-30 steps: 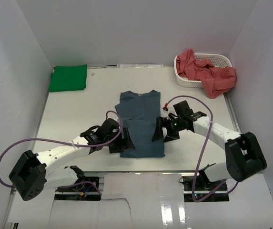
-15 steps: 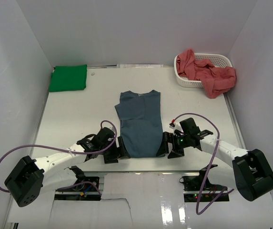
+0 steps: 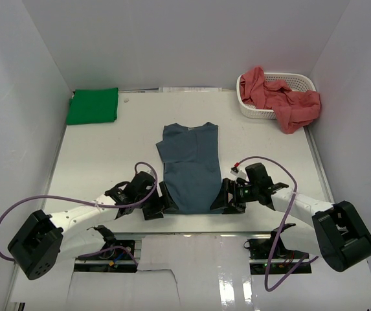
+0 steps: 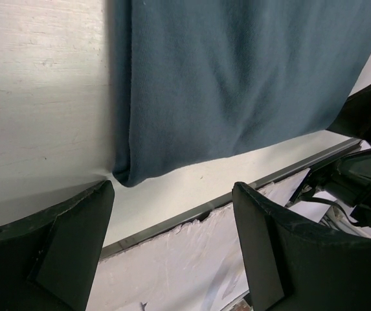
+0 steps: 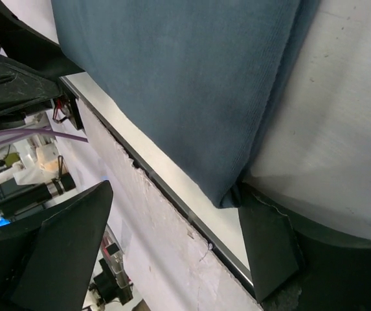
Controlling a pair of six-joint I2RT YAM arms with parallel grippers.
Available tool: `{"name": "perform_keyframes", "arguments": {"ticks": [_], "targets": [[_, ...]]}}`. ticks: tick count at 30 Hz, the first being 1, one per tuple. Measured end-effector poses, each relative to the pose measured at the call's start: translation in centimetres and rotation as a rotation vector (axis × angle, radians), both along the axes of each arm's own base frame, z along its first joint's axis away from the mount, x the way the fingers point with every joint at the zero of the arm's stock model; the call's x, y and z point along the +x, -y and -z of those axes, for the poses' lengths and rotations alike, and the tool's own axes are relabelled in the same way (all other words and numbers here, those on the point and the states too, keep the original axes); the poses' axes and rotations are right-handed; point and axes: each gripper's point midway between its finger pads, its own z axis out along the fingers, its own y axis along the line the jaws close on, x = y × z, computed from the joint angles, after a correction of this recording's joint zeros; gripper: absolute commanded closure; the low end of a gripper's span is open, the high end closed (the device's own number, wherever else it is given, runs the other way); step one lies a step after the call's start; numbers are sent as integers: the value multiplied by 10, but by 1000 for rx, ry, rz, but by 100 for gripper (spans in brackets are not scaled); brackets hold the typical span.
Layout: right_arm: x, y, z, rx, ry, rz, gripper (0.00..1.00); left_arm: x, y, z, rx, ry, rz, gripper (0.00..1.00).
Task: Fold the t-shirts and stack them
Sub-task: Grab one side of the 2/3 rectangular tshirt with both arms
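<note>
The slate blue t-shirt (image 3: 191,168) lies flat in the middle of the table, folded into a narrow strip with its collar at the far end. My left gripper (image 3: 164,203) is open at its near left corner and my right gripper (image 3: 226,199) is open at its near right corner. In the left wrist view the shirt (image 4: 237,78) ends in a rounded corner just beyond my left gripper (image 4: 172,240), which holds nothing. In the right wrist view the shirt (image 5: 185,78) has its corner resting against one fingertip (image 5: 263,227) of my open right gripper (image 5: 172,240). The green t-shirt (image 3: 93,105) lies folded at the far left. The salmon t-shirts (image 3: 285,100) spill over a basket.
The white perforated basket (image 3: 300,81) stands at the far right corner. The table's near edge, a metal strip (image 4: 191,210), runs right under both grippers. White walls close in the table (image 3: 101,155) on three sides.
Both grippers have moved down and slightly toward the shirt's near edge and now sit at its near corners. The shirt's near end is partly covered by the grippers.
</note>
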Motion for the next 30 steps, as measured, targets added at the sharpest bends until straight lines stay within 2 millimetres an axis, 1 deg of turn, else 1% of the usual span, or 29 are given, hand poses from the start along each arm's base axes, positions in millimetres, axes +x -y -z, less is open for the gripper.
{"name": "perform_keyframes", "arguments": {"ticks": [2,3,4,6,9,10,11,12,13,16,24,26,27,30], "targets": [[1,-1,1,7,-1,12,25,2,-2,0,-7,0,-15,15],[1,0,3,7,1,19,32,4,-3,-1,-12,1,-24,15],[1,-1,3,11,-3,23,37,5,-4,-1,-14,1,-31,15],[1,1,9,-2,-7,35,44,7,-7,-1,-18,3,-47,15],[0,3,14,-14,-14,49,60,9,-10,-1,-23,4,-61,15],[0,4,16,-20,-16,54,70,10,-11,-1,-24,6,-62,15],[0,5,19,-28,-14,57,73,10,-12,-1,-25,6,-63,15],[-1,6,21,-36,-19,63,80,9,-12,-1,-25,5,-63,15],[-1,7,23,-41,-21,66,92,9,-12,-1,-27,4,-63,15],[1,9,26,-57,-17,78,92,9,-12,-1,-30,4,-60,15],[2,9,25,-62,-14,81,92,8,-9,-1,-53,7,-49,16],[3,9,25,-65,-15,82,92,7,-7,0,-70,4,-49,17],[3,9,25,-66,-16,83,92,7,-6,0,-82,3,-48,21],[3,10,25,-68,-17,83,92,4,-3,2,-116,-7,-52,26]]}}
